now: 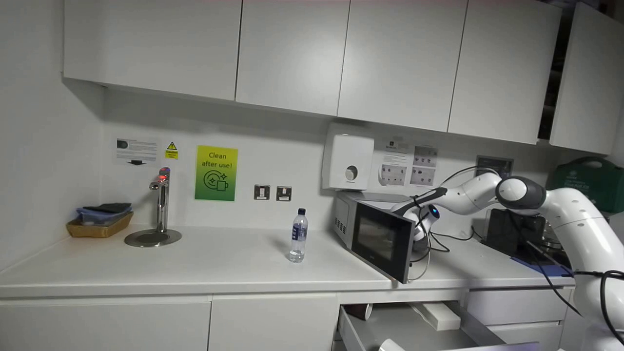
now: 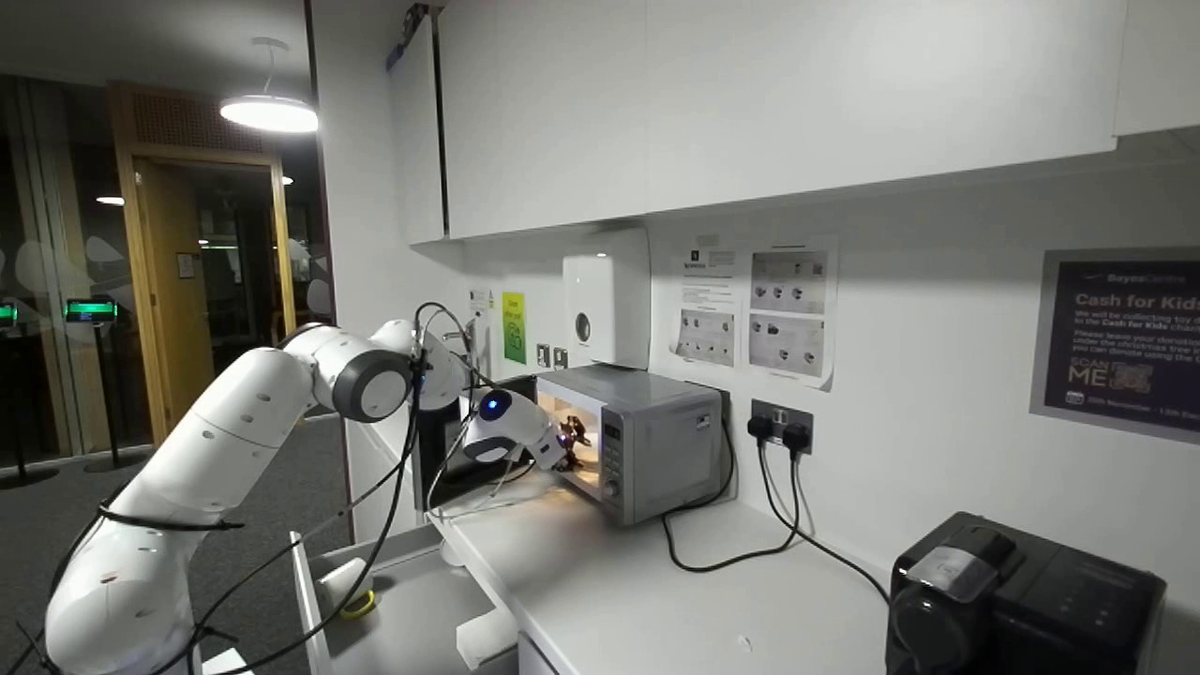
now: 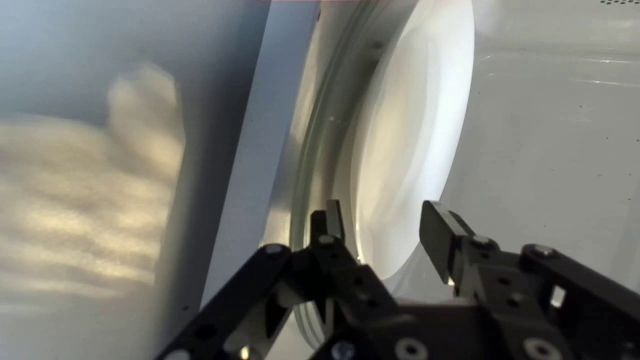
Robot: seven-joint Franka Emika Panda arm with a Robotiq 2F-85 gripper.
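Gripper point(image 3: 382, 220) inside microwave point(image 2: 670, 455), spread at dish point(image 3: 395, 145)

The arm point(image 2: 216, 431) reaches into the microwave through its front. The door point(image 1: 382, 234) stands swung out and the interior is lit. In the wrist view the fingers point(image 3: 436, 237) are apart. The dish, white, is inside the microwave on the glass turntable point(image 3: 309, 165), and its near end shows between the fingertips. Whether either finger touches it cannot be told. A grey sill point(image 3: 250, 165) runs beside the turntable.

Surroundings: the microwave stands on the white counter point(image 1: 209, 258). A bottle point(image 1: 298, 239) with a dark cap and clear contents stands upright near it, on the side towards the tap point(image 1: 163, 204). At the wall beyond the tap, a basket point(image 1: 95, 232) bears blue and black items. A dispenser point(image 1: 348, 163) is fixed to the wall above the microwave. Below the counter, a drawer point(image 1: 399, 327) is pulled out, with a white box point(image 1: 443, 317) and a white cup point(image 2: 345, 583) in it. A black coffee machine point(image 2: 1031, 600) sits well apart from the microwave.
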